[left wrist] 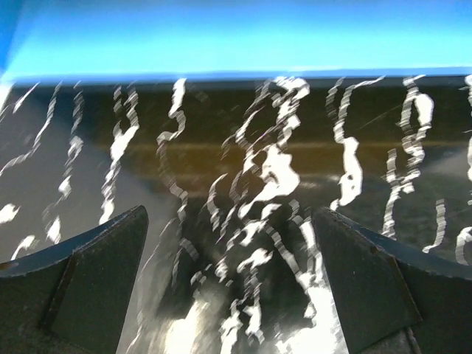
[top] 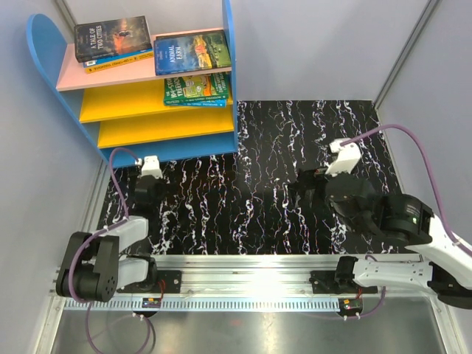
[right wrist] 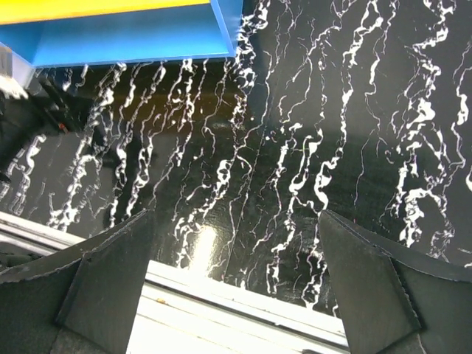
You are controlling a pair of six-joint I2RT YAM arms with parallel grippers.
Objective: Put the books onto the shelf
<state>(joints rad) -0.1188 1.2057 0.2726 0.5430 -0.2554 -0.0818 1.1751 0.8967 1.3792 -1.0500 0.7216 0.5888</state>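
Observation:
The shelf (top: 44, 44) stands at the back left, with blue sides, a pink top board and yellow boards below. On the pink board lie a dark book (top: 112, 37) stacked on a blue-and-yellow book (top: 118, 62), and beside them a blue book (top: 192, 53). Green books (top: 196, 88) rest on the upper yellow board. My left gripper (top: 150, 179) (left wrist: 230, 214) is open and empty, low over the mat, facing the shelf's blue base (left wrist: 236, 37). Over the mat's right half, my right gripper (top: 304, 188) (right wrist: 236, 215) is open and empty, and the shelf base (right wrist: 125, 37) shows far off.
A black mat with white marbling (top: 295, 140) covers the table. Grey walls close in the back and both sides. A metal rail (top: 243, 267) carrying the arm bases runs along the near edge. A purple cable (top: 413, 144) loops above the right arm.

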